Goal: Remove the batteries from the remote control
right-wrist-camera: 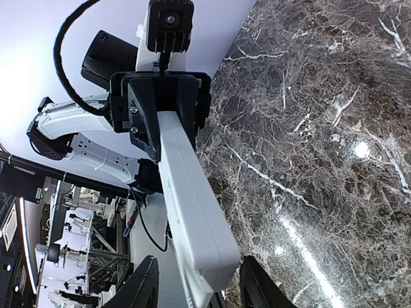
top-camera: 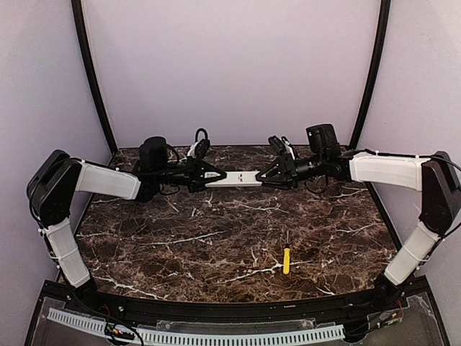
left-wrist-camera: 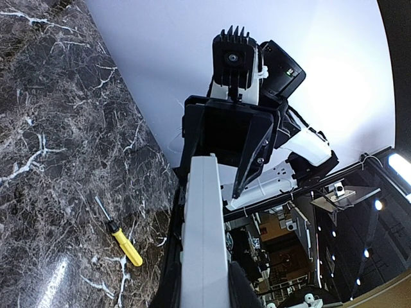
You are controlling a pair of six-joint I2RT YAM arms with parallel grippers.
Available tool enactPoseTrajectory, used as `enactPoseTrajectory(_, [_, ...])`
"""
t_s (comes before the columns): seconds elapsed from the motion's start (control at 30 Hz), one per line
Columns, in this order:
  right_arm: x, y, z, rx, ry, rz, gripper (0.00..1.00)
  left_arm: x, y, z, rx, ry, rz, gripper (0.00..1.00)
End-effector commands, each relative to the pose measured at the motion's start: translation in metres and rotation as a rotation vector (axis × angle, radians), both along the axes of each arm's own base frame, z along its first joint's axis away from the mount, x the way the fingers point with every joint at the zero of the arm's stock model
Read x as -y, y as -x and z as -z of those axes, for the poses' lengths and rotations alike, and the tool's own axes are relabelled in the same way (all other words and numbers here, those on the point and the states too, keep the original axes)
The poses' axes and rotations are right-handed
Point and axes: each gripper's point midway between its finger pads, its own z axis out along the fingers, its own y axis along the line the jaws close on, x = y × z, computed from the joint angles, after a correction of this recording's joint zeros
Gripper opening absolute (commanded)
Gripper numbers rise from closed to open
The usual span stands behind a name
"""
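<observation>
Remote control (top-camera: 234, 177), its red marking unreadable, hangs clamped in left jaws, right jaws parted around its other end.

Pale lilac walls (top-camera: 230, 65) close in three sides; black curved poles (top-camera: 90, 72) rise at the rear corners; the surface (top-camera: 216, 245) is dark brown marble veined white, with glare patches (right-wrist-camera: 359, 149); beyond, possibly a dim workshop (left-wrist-camera: 334, 244) with ceiling lights (left-wrist-camera: 401, 168).
</observation>
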Motion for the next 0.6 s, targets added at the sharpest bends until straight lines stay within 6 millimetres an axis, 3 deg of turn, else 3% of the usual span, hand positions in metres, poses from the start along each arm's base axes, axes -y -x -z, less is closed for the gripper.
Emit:
enactPoseTrajectory(0.0, [0.0081, 0.0050, -0.0152, 0.030, -0.016, -0.007, 0.43, -0.0036, 0.0056, -0.0129, 0.046, 0.025, 0.017, 0.00])
enactPoseTrajectory(0.57, [0.0108, 0.0041, -0.0114, 0.026, 0.016, 0.010, 0.34, -0.0030, 0.0038, -0.0106, 0.042, 0.016, 0.014, 0.00])
